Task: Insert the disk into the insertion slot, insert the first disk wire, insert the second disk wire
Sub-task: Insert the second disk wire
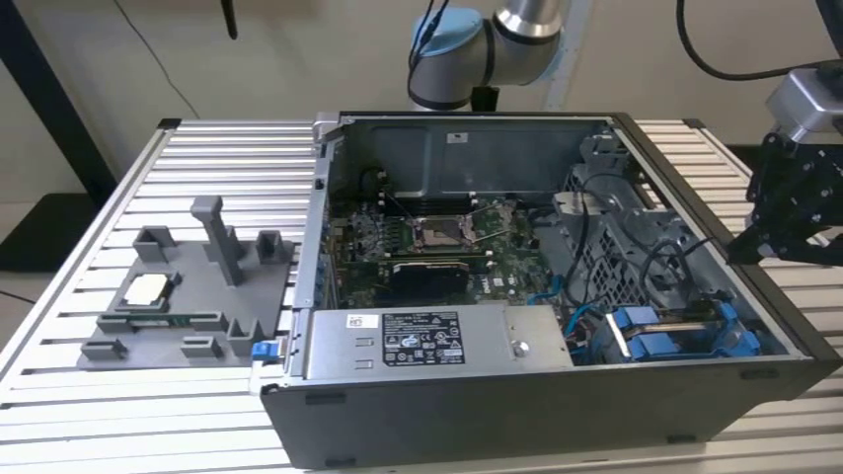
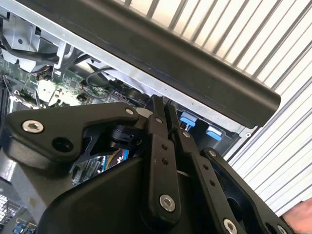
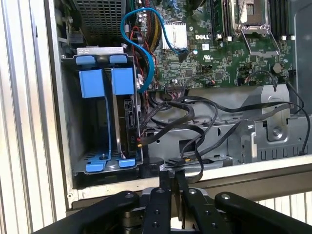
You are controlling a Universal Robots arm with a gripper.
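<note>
The slatted aluminium surface carries the open dark-grey metal computer case, lying with its side off so the inside can be reached from above. The black pincer hangs at the case's rim on the exterior view's right. In both wrist views it is clenched on something thin. The grey disk in its bright blue plastic carrier stands on edge in the corner drive cage, apparently seated. Loose black cables crowd just beside it, so room there is tight.

One computer case, one power-supply box, two blue carriers, one gripper.
</note>
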